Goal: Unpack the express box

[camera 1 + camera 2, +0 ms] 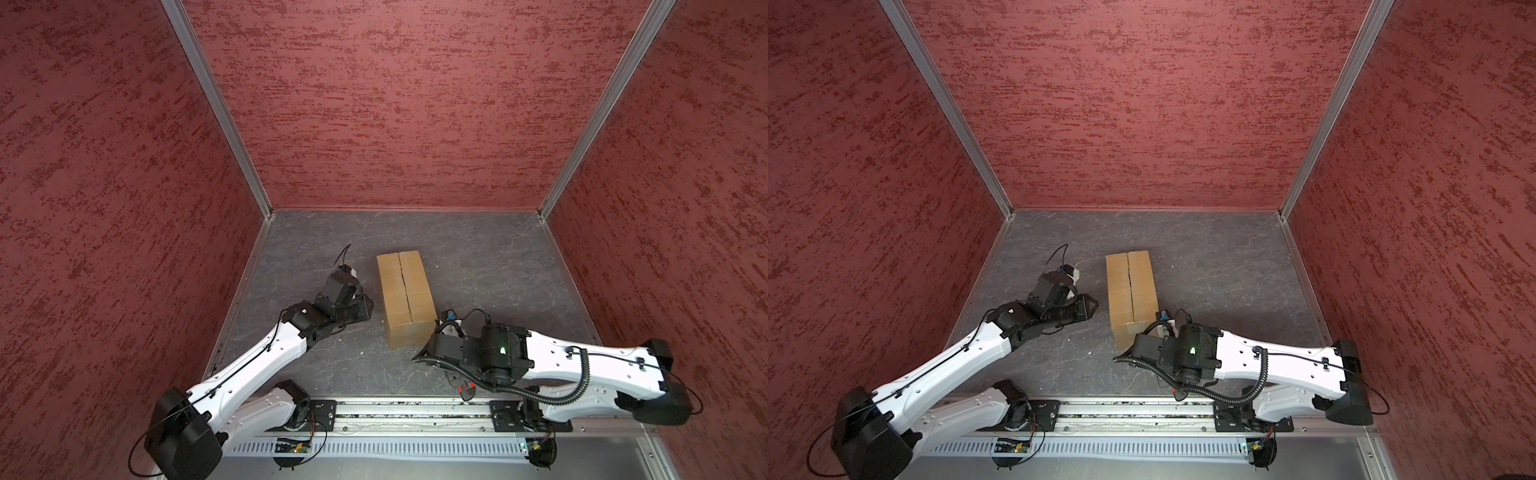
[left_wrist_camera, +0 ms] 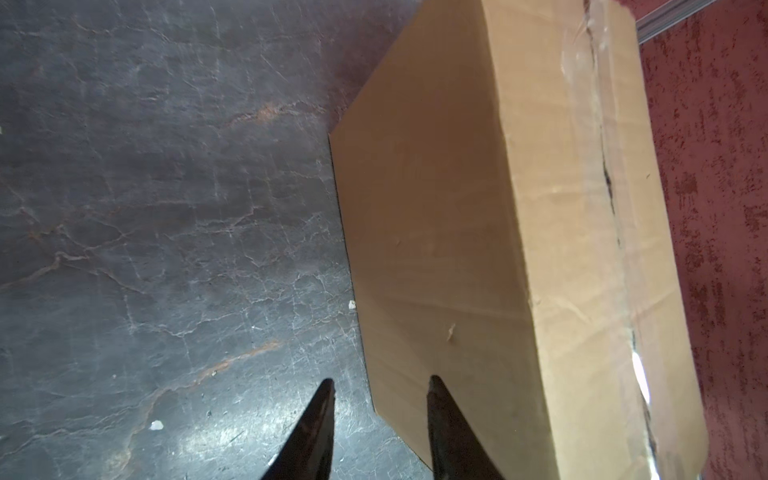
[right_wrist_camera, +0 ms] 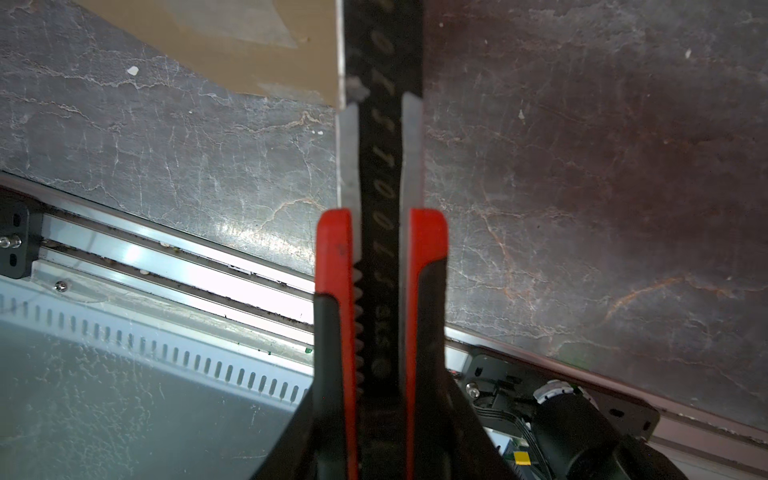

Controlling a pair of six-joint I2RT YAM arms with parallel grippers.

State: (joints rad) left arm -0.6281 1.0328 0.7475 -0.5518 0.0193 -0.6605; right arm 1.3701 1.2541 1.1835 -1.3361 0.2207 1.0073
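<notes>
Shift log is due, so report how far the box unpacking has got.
Done: the right gripper has the utility knife, and the seam tape shows a dark split, possibly a part cut. In hand: the open left gripper sits beside the express box. Left: flaps are still flat; nothing is out.

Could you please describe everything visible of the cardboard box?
The cardboard box is plain brown, oblong and unlabelled, lying flat on the grey table. Its top flaps are closed, meeting at a lengthwise seam under clear tape, with a dark gap partway along. The open left pincer points at its long side, apart; the utility knife held by the right pincer is beside a near corner.
</notes>
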